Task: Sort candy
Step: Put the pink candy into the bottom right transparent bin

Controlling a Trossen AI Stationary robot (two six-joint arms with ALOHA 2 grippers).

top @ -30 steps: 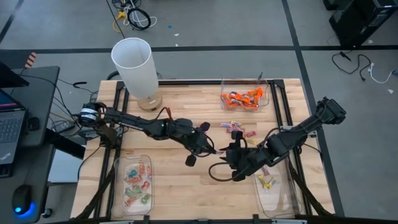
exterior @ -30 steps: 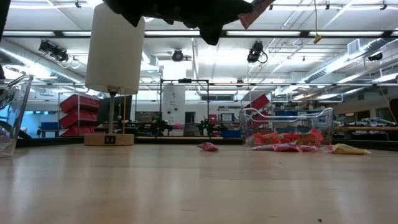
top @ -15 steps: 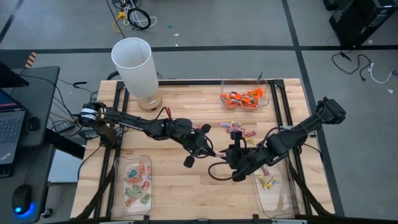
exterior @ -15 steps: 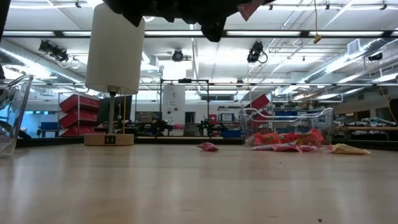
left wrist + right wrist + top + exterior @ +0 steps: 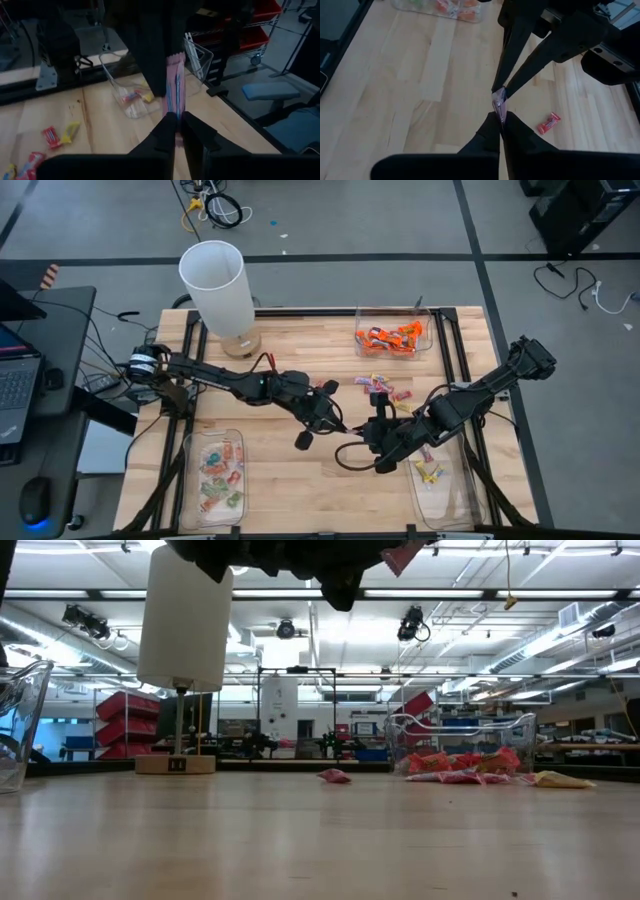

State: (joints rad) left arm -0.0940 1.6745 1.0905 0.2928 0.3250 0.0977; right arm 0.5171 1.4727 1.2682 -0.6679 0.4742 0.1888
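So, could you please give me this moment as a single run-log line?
left pincer: shut on pink candy | right pincer: shut on same candy, opposite end | held mid-air above table | loose candies on table

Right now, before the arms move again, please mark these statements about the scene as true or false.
1. Both grippers pinch the same pink candy. True: the left gripper and the right gripper each hold one end of the pink candy, above the table.
2. The tall white cylinder lies on its side. False: the white cylinder stands upright near the far left corner.
3. The tray at the far edge holds mostly orange candies. True: see the far tray.
4. No candy lies loose on the wood. False: loose candies lie near the middle.
5. The right gripper is wide open. False: it is shut on the candy.
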